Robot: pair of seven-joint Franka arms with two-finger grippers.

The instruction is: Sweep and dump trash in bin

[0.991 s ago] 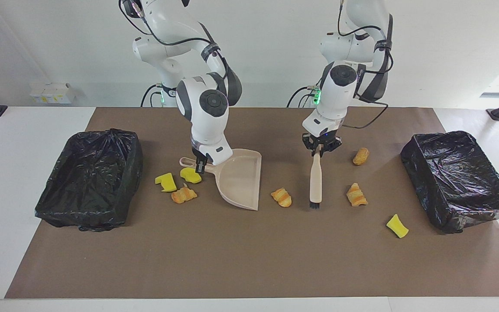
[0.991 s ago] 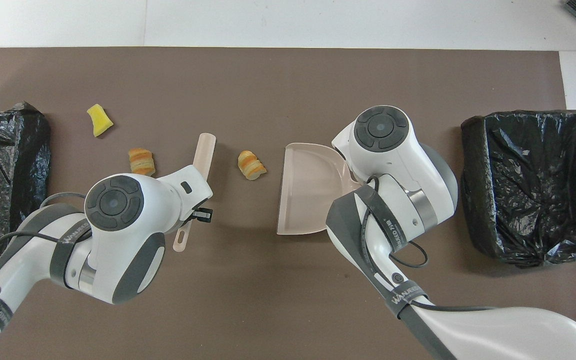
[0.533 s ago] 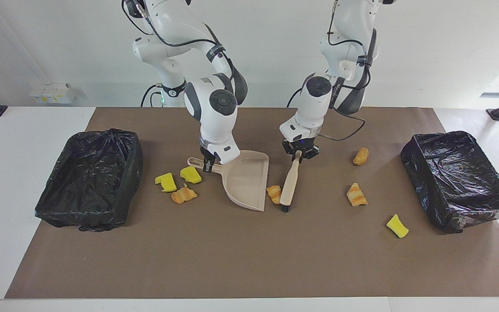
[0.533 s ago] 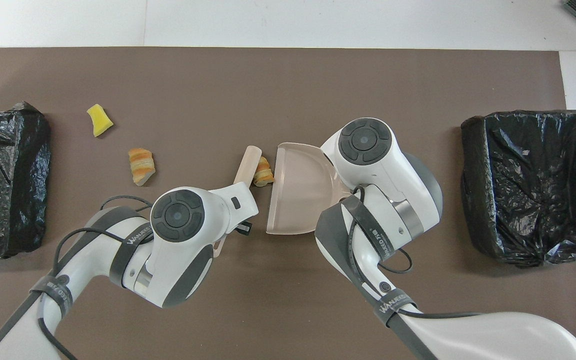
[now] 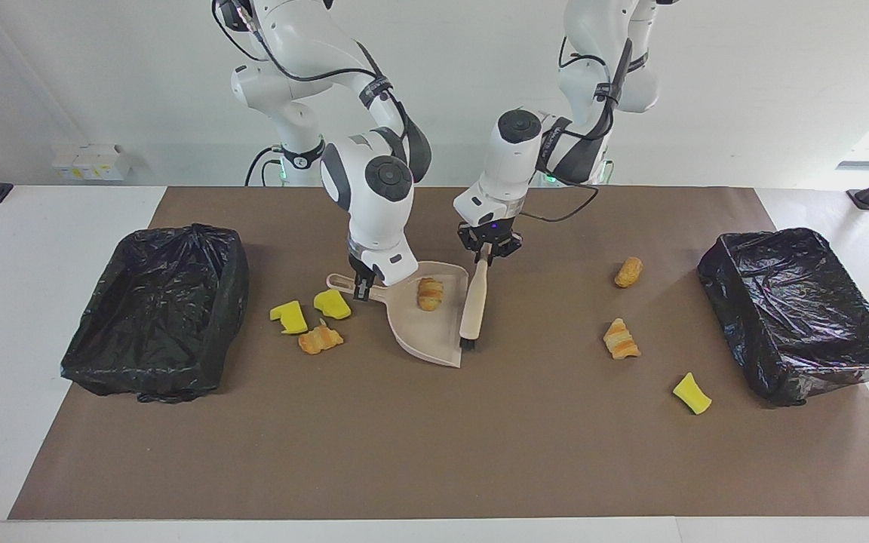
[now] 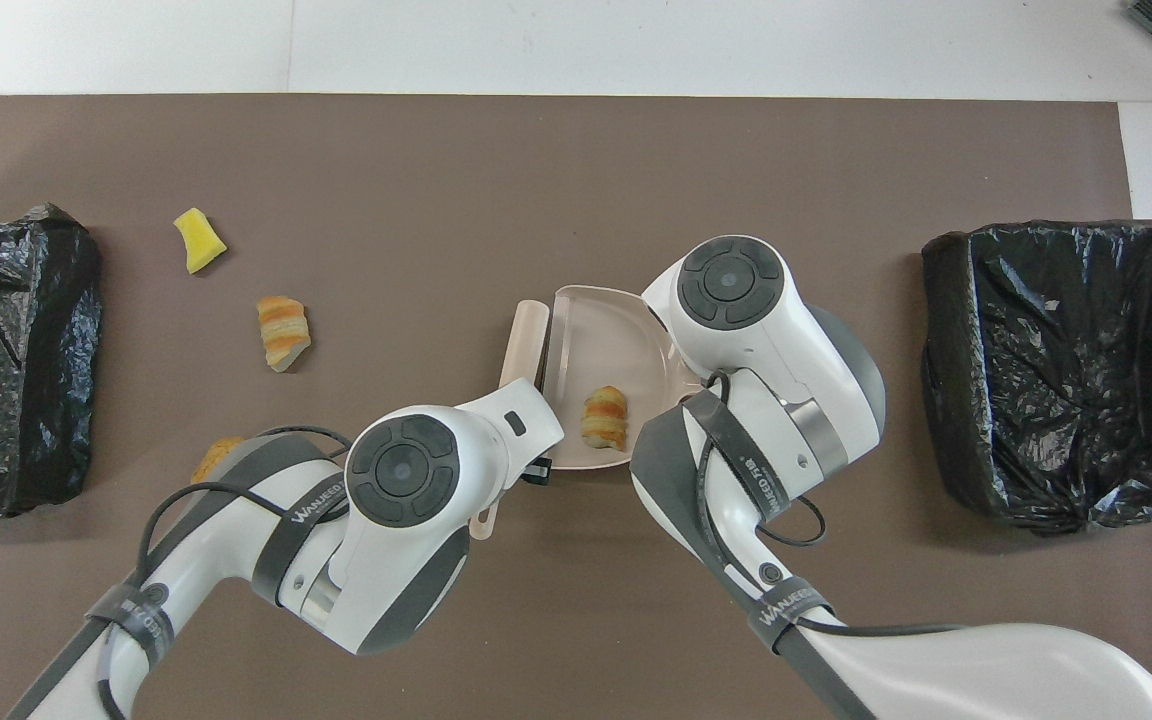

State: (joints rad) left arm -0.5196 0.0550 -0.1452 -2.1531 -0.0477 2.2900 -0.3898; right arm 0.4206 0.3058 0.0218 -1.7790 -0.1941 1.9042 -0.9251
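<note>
Facing view: resting in the dustpan [image 5: 434, 320] is one striped trash lump [image 5: 429, 293], judged light and soft, best swept, not pinched; six bits are left on the worktop [image 5: 434, 452] | right end effector [image 5: 363, 286] clamped on dustpan handle, left end effector [image 5: 487, 253] clamped on brush [image 5: 474, 305] | Overhead view: lump [image 6: 604, 418] is seen inside the pan [image 6: 596, 350], brush [image 6: 524, 340] at its lip.

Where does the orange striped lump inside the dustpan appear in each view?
Facing view: orange striped lump lies in the dustpan, centre of picture.
Overhead view: same lump, near the dustpan's lower edge, centre.
Shared landmark: the brush beside the dustpan's mouth.
</note>
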